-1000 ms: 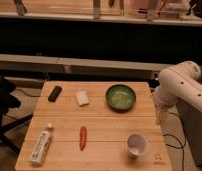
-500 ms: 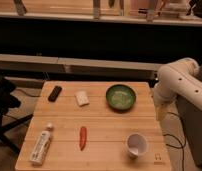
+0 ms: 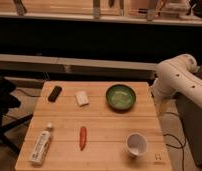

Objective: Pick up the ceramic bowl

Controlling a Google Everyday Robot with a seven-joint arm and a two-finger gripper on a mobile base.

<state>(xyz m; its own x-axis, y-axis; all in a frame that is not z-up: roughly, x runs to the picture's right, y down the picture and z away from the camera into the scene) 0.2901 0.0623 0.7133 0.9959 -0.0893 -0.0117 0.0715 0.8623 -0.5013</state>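
Light wooden planks make up the tabletop (image 3: 109, 127) that fills the lower part of my feed. Nearest me, toward the right front corner, a small round white cup (image 3: 136, 145) stands upright with its mouth up. Toward the left front corner a white plastic bottle with a printed label (image 3: 41, 148) lies on its side, cap end pointing away from me. Between the two, left of centre, a slim red elongated item (image 3: 82, 137) lies lengthwise, apart from both; I cannot tell what it is. Farther back I see three things in a loose row. A small black oblong object (image 3: 54, 93) is on the left, and a pale squarish block (image 3: 82, 98) sits near it but not touching. On the right half of the table sits the ceramic bowl (image 3: 120, 96), round, shallow and green, with a dark rim and a lighter speckled inside. It sits flat on the wood, well apart from the cup and touching nothing else. The gripper (image 3: 160, 104) hangs just off the table's right edge, level with the bowl and near it but not in contact, under the bulky white robot arm (image 3: 179, 80). Its fingers are spread wide and pinch nothing. At the left edge of my view I see part of a black office chair (image 3: 1, 102). Beyond the table a pale horizontal ledge (image 3: 69, 64) runs across, then a dark recess, then a wooden shelf (image 3: 54, 7) at the top.
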